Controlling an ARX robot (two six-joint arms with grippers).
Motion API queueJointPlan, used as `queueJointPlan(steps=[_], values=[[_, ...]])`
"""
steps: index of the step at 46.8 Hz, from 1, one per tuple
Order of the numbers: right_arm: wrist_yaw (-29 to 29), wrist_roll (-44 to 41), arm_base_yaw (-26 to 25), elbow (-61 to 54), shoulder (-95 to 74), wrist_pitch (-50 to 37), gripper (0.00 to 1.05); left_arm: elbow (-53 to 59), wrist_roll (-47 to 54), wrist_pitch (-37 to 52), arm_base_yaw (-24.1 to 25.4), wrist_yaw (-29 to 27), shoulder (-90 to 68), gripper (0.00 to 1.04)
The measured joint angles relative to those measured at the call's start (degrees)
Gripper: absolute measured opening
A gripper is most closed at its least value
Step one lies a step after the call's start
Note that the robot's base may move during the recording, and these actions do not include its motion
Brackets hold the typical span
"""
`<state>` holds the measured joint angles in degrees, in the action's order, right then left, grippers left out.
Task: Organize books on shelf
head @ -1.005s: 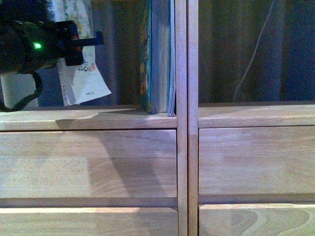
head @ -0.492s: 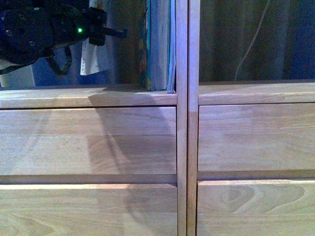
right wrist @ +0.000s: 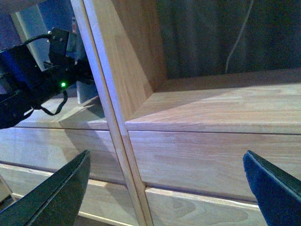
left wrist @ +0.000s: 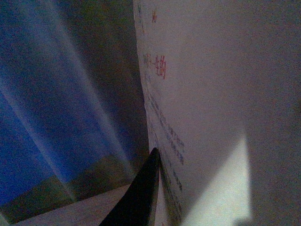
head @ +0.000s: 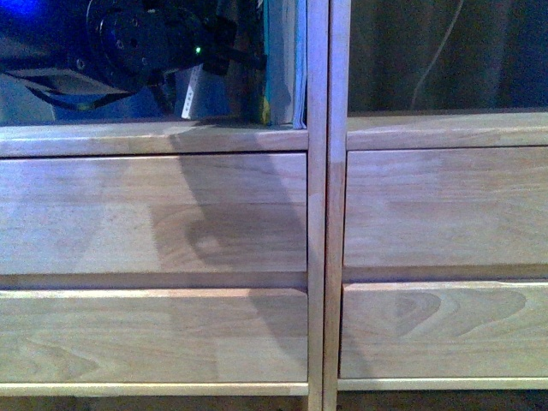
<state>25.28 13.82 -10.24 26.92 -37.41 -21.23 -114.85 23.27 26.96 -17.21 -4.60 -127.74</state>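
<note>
White book [head: 190,92] is seen clamped upright in the left fingers [left wrist: 141,197], inside the shelf [head: 154,214]'s upper-left compartment. The standing books [head: 284,60] are parked just to its right, against the divider. Left arm is stretched in roughly level, so it's the nearer one. Right fingers [right wrist: 61,188] are spread wide, nothing held.

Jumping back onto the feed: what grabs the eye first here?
The black left hand, green light glowing, pokes into the left compartment gripping a white book. Beside it, upright books stand against the centre divider of the light-wood shelf. The right hand hangs open before the drawer fronts.
</note>
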Motion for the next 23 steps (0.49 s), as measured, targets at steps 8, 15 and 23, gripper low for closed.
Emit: queueJointPlan(steps=[8,15,23], values=[[-0.02,0.00,0.00,0.00,0.00,0.00,0.98,-1.44,-0.13,-1.84,-0.44,-1.05,-0.74,0.28],[0.00,0.00,0.00,0.00,0.00,0.00,0.98,4.59,-0.17,4.04,-0.76,-1.29,0.57,0.58],[0.00,0.00,0.00,0.00,0.00,0.00,0.98,13.60,-1.51,8.83,-1.44,-0.09,4.15,0.81]])
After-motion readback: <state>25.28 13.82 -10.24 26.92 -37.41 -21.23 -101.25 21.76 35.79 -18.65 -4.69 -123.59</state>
